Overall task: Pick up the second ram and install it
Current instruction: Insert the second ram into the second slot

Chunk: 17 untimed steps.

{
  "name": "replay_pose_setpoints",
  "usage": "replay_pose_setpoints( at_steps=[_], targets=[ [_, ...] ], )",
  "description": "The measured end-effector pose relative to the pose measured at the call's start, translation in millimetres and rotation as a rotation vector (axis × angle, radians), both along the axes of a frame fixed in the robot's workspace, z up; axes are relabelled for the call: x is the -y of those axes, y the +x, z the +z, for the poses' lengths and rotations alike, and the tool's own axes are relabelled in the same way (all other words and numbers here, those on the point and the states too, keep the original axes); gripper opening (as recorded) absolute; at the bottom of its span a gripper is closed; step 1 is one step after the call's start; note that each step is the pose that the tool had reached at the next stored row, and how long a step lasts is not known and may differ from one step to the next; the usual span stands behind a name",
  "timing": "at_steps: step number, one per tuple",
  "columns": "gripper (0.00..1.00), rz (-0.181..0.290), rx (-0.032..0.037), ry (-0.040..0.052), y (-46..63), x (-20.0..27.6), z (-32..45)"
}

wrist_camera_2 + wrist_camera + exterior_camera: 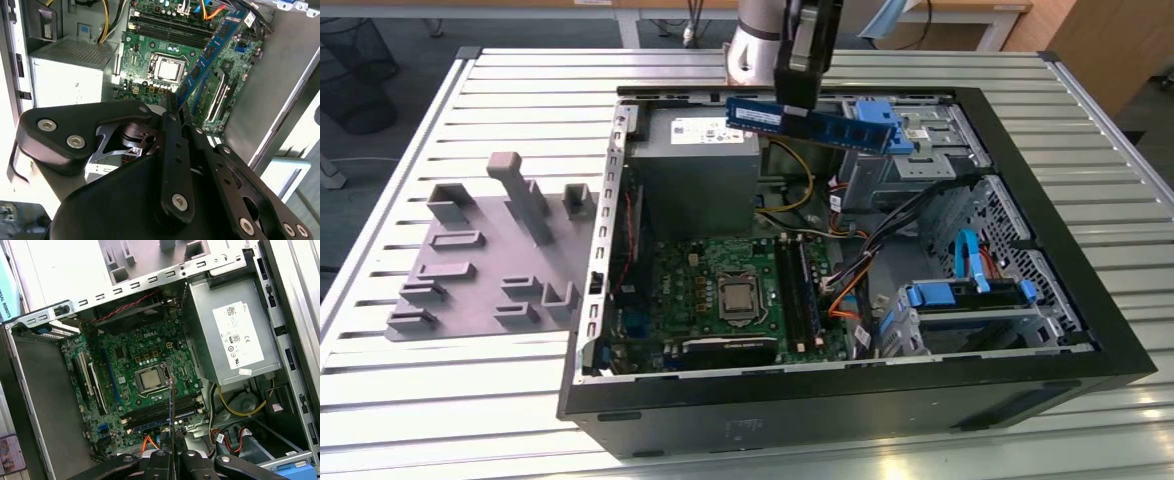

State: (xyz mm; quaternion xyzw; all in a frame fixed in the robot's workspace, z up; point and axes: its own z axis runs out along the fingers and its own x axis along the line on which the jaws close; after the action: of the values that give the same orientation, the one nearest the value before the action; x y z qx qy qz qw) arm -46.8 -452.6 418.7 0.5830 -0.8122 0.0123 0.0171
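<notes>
Jaws: we see them clamped on the second ram (854, 132), above the case (854, 400), far side.
Risk: held tilted, it may miss the motherboard (707, 270) slot.

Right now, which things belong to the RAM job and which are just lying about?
Job: the second ram, clamped in the gripper; motherboard; its memory slots.
Lying about: grey tray; power supply; blue drive caddy.

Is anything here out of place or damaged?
Nothing looks damaged. The gripper holds the second ram off-centre above the open computer case, its longer part sticking out toward the exterior view's right.
</notes>
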Motion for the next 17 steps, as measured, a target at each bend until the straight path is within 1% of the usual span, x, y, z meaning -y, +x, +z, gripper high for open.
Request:
replay_pose_setpoints(
  at_steps=[7, 17],
  targets=[
    [0.14, -0.068, 0.0, 0.0, 0.0, 0.0, -0.7],
    [0.14, -0.151, 0.0, 0.0, 0.0, 0.0, -1.2]
  ],
)
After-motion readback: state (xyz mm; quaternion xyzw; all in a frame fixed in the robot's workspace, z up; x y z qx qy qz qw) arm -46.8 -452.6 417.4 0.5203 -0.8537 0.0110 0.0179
